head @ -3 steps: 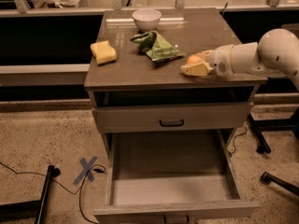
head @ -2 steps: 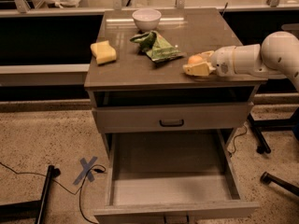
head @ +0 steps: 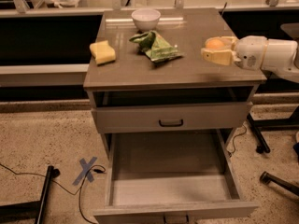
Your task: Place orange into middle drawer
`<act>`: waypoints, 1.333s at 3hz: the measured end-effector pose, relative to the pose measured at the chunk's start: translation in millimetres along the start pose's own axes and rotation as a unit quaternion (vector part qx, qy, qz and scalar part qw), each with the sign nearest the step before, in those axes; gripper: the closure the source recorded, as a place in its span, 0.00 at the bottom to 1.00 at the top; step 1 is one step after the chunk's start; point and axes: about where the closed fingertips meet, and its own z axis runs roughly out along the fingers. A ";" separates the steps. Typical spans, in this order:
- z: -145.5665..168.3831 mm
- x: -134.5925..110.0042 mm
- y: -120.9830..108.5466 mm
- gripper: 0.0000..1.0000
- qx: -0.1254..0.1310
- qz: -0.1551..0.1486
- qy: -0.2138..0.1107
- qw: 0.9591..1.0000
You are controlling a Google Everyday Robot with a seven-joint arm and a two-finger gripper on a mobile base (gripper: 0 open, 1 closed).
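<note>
The orange point(head: 215, 44) sits between the fingers of my gripper point(head: 217, 49), which reaches in from the right over the right side of the cabinet top point(head: 140, 71). The gripper is shut on the orange and holds it just above the top. The middle drawer point(head: 168, 190) is pulled out wide at the bottom front, its pale grey floor bare. It lies below and to the left of the gripper.
A yellow sponge point(head: 103, 52), a white bowl point(head: 145, 17) and a green bag point(head: 157, 46) lie on the cabinet top. A closed drawer front with a dark loop handle point(head: 170, 122) is above the open drawer. Chair legs point(head: 275, 177) stand at the right; cables and a blue tape cross point(head: 87, 169) are on the floor at the left.
My gripper has moved up and to the right over the cabinet top, with the orange in it. The drawer has not moved.
</note>
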 end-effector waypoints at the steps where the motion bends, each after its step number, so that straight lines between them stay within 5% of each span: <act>1: -26.8 -3.4 16.6 1.00 0.004 -0.028 -0.034 0.999; 2: -57.1 58.2 46.0 1.00 0.001 -0.063 -0.010 0.998; 3: -73.0 82.1 64.1 1.00 -0.011 -0.138 -0.003 0.990; 4: -70.9 81.1 64.4 1.00 -0.012 -0.157 -0.004 0.987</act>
